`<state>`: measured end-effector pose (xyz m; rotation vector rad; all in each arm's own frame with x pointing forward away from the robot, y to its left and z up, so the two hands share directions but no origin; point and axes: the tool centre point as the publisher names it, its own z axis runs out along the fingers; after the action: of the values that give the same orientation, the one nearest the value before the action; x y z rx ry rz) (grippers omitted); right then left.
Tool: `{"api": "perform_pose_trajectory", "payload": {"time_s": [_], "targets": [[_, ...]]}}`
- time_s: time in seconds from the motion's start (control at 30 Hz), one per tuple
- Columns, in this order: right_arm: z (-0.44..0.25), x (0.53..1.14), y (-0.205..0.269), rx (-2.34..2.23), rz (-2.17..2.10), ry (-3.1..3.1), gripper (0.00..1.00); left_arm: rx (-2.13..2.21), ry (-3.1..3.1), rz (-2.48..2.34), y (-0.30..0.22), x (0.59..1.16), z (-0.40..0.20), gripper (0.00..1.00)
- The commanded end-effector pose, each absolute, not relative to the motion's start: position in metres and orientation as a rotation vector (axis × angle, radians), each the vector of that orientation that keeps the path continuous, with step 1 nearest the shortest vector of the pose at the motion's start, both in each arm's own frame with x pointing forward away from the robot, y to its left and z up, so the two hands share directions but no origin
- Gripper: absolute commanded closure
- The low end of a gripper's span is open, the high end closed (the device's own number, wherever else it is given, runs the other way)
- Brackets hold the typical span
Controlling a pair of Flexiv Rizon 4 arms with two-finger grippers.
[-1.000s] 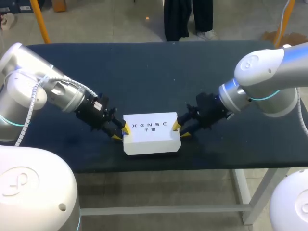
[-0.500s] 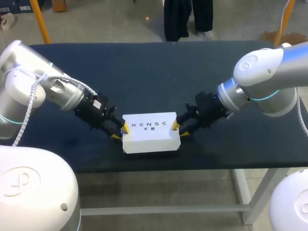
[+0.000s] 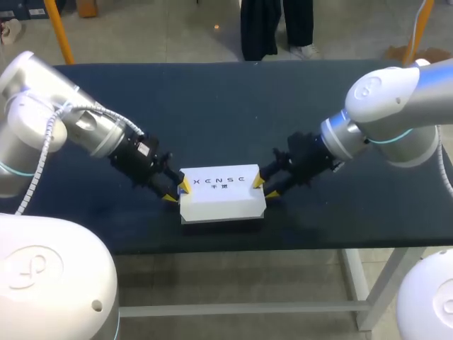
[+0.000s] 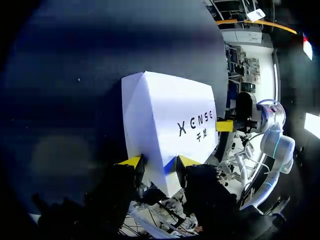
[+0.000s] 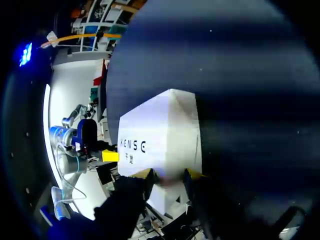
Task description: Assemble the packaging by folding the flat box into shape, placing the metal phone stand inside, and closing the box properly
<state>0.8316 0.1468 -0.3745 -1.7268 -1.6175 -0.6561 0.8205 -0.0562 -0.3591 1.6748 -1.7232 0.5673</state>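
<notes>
The white box (image 3: 223,193), folded into shape with dark print on its top face, sits near the front edge of the dark table (image 3: 226,106). My left gripper (image 3: 177,190) is shut on its left end, and my right gripper (image 3: 263,188) is shut on its right end. In the left wrist view the box (image 4: 170,110) has its near end between the yellow fingertips (image 4: 131,161) of that gripper (image 4: 159,162). The right wrist view shows the same for the other end of the box (image 5: 160,130) and its gripper (image 5: 169,175). No phone stand is in sight.
The table's front edge (image 3: 226,249) runs just below the box. Dark tabletop stretches behind the box and out to both sides.
The box has tipped slightly between the two grippers, so its top face looks narrower. My left arm has shifted a little up. Both grips are unchanged.
</notes>
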Motion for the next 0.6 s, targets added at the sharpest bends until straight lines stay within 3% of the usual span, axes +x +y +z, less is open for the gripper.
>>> {"api": "perform_pose_trajectory", "payload": {"time_s": [0.03, 0.6], "targets": [[-0.3713, 0.8336, 0.1473, -1.72, -0.651, -1.616, 0.55, 1.67, -1.721, 0.545, -0.0573, 0.8235, -0.3562, 0.55], [-0.3623, 0.8373, 0.1534, -1.723, -0.612, -1.608, 0.54, 1.666, -1.688, 0.48, -0.0577, 0.8267, -0.3492, 0.55]]}}
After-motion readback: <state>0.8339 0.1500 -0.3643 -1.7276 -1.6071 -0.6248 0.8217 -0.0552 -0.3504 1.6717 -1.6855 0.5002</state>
